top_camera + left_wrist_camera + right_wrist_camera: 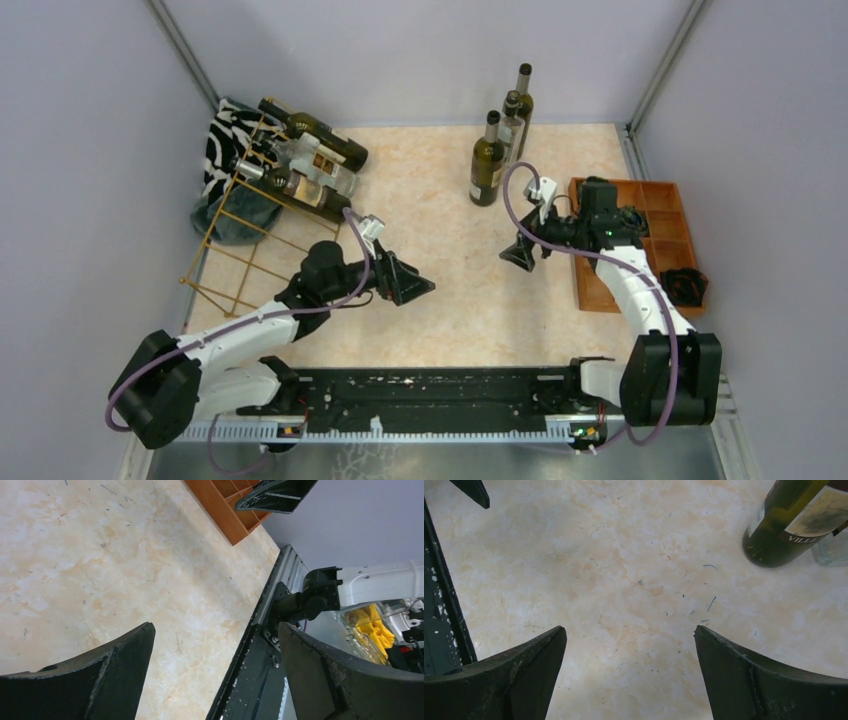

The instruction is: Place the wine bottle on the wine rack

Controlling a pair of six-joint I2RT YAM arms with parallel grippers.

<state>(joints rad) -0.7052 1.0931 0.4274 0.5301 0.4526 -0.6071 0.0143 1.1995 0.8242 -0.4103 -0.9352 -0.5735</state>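
Left gripper [418, 287] & right gripper [517, 256] are wide open, holding nothing. Wine bottle [487, 165] stands upper middle, w/ 2 more bottles [517, 112] behind; wine rack [240, 240] is upper left. Best grab its fat part, slow, no bumping the others.

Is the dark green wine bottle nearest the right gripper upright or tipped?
Upright: the dark green glass wine bottle stands on its base on the marbled tabletop, neck up, apart from the right gripper.
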